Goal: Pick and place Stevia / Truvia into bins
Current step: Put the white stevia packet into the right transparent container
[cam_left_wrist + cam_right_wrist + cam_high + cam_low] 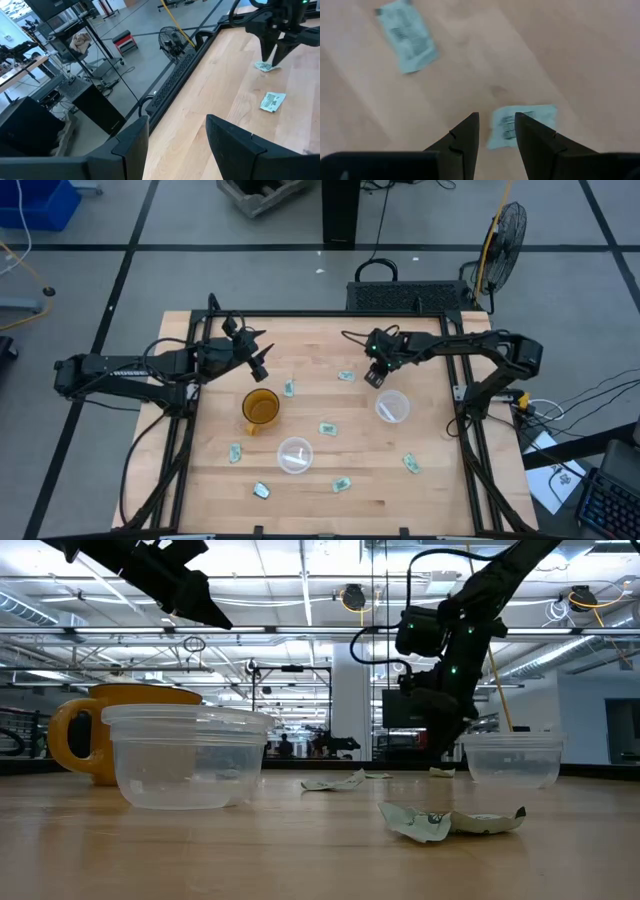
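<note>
Several pale green sachets lie flat on the wooden table [440,490]. My right gripper [496,120] is open and points down, low over one sachet [525,122] whose end shows between its fingertips. I see no touch. That sachet also shows in the low view [441,772] and the left wrist view [264,66]. A second sachet [407,35] lies just beyond it [347,376]. Two clear cups stand upright, one beside my right gripper [392,407] and one nearer the front edge [295,453]. My left gripper [177,135] hangs open above the table's left far part [258,360], holding nothing.
An amber mug [260,408] stands left of centre, between the arms. Loose sachets lie near the mug [289,388], at mid-table [327,428], and along the near part [235,452] [262,491] [342,483] [411,464]. A black frame edges the table [300,315]. A fan [505,230] stands beyond the far right corner.
</note>
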`<state>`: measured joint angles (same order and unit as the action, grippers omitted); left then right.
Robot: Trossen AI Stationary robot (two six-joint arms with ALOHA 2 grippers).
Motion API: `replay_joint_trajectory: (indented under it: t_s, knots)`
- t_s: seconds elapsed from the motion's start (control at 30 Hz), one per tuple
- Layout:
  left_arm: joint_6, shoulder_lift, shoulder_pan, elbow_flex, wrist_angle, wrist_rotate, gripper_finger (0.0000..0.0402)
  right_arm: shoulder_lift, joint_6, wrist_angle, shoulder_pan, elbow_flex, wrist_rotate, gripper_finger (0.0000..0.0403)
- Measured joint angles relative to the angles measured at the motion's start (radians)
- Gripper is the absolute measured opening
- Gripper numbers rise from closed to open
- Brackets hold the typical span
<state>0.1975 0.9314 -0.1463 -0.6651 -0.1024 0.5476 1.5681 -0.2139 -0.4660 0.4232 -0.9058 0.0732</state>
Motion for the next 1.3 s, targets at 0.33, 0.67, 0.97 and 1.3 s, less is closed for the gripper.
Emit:
replay_joint_trajectory:
  t_s: [0.33,0.67,0.97,1.3]
  knots:
    - [-0.001,0.000,0.000,0.000,-0.001,-0.031,0.0205,0.000,-0.014,0.020,-0.019,0.008,0.005,0.0121]
    - [-0.005,0.000,0.000,0.000,-0.002,-0.034,0.0205,0.000,-0.013,0.036,-0.052,0.043,0.057,0.0121]
    - [-0.005,0.000,0.000,0.000,-0.002,-0.034,0.0205,0.000,-0.007,0.127,-0.052,0.086,0.056,0.0121]
    - [-0.004,0.000,0.000,0.000,-0.003,-0.034,0.0205,0.000,0.034,0.147,-0.050,0.128,0.115,0.0118]
